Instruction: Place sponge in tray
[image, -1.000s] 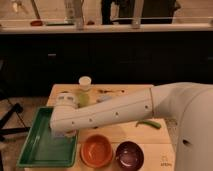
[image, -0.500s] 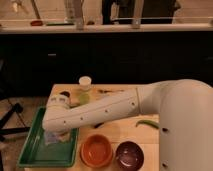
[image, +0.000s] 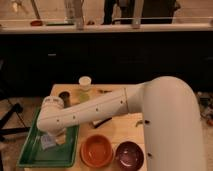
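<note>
The green tray (image: 31, 156) lies at the table's front left corner. My white arm reaches across the table from the right, and its end hangs low over the tray. The gripper (image: 54, 138) is mostly hidden under the arm's end, well above the tray floor. A small light blue sponge (image: 48, 142) shows at the gripper, over the tray. The gripper holds it.
An orange bowl (image: 96, 150) and a dark maroon bowl (image: 129, 154) stand at the front, right of the tray. A white cup (image: 85, 82), a dark can (image: 64, 95) and a pale green item (image: 82, 95) sit at the back. A dark counter lies beyond.
The arm has swung further left and lower, bringing its end from above the tray's right edge further in over the tray. The pale blue sponge now shows at the gripper.
</note>
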